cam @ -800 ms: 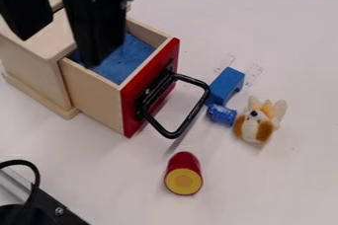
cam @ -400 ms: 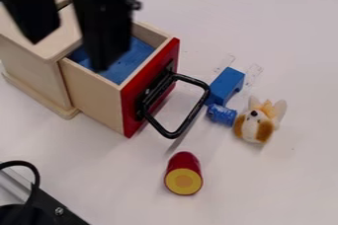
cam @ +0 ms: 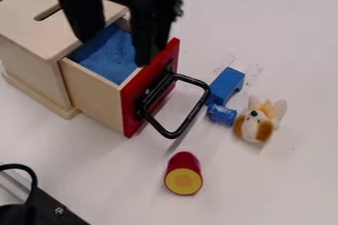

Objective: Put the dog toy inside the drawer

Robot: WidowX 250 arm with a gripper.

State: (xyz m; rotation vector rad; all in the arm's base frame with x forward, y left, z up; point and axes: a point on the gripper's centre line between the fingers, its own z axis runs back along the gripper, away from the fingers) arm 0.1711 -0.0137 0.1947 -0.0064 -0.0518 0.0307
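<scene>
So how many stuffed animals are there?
1: the dog toy lies on the table beside the small blue barrel. The gripper hides part of the drawer, so another might be hidden there.

Markings: none legible.
Camera view checked for text, labels, brands, numbers and signs; no word, digit or symbol can be read on any surface.

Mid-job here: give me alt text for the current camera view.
The open black gripper hangs over the pulled-out, blue-lined drawer of a wooden box; the dog toy lies outside on the white table, beside a small blue cylinder and a blue block. A red-and-yellow piece lies nearer the camera.
</scene>
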